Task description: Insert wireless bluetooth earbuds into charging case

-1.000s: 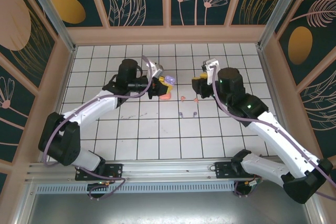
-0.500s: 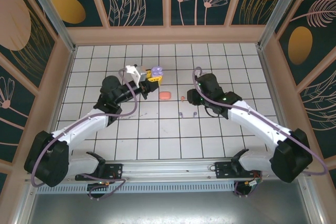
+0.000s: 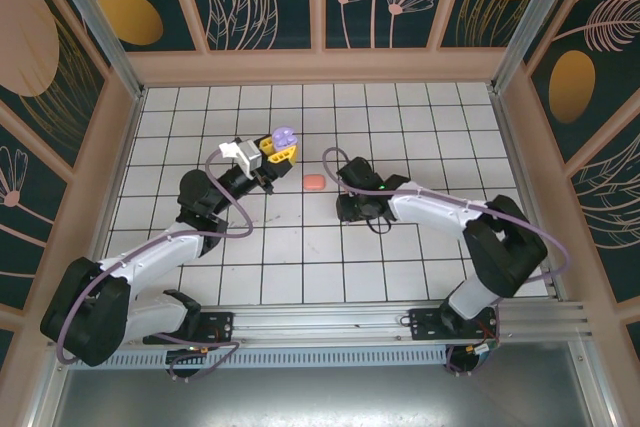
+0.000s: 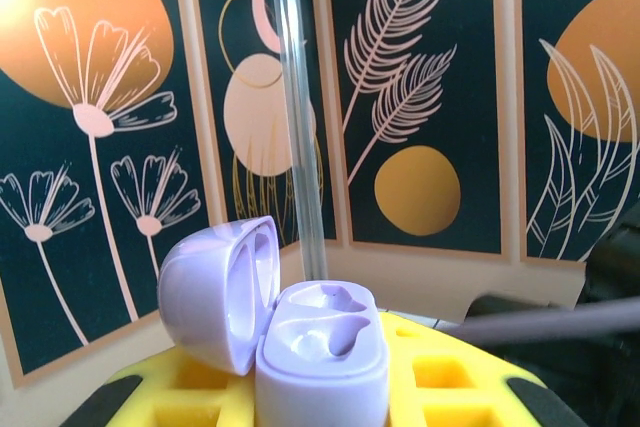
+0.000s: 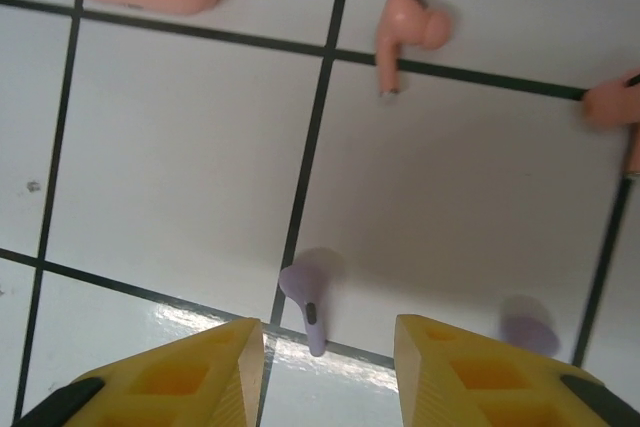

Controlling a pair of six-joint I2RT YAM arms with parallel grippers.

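Top view, left end effector [image 3: 270,150] raised, clenched on open lilac case [image 3: 284,139], pink case [image 3: 314,182] on tiled table [image 3: 300,257], left wrist, 2 empty wells in case, right wrist, right end effector [image 5: 325,347] released above 1 lilac earbud [image 5: 305,299], 2 pink earbuds [image 5: 405,32] beyond

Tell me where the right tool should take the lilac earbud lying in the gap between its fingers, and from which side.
Take the lilac earbud by its thin stem, just below the rounded head, coming down from above. It lies flat on the tiled table, stem pointing toward the right tool, whose open jaws stand either side, so closing should pinch across the stem.
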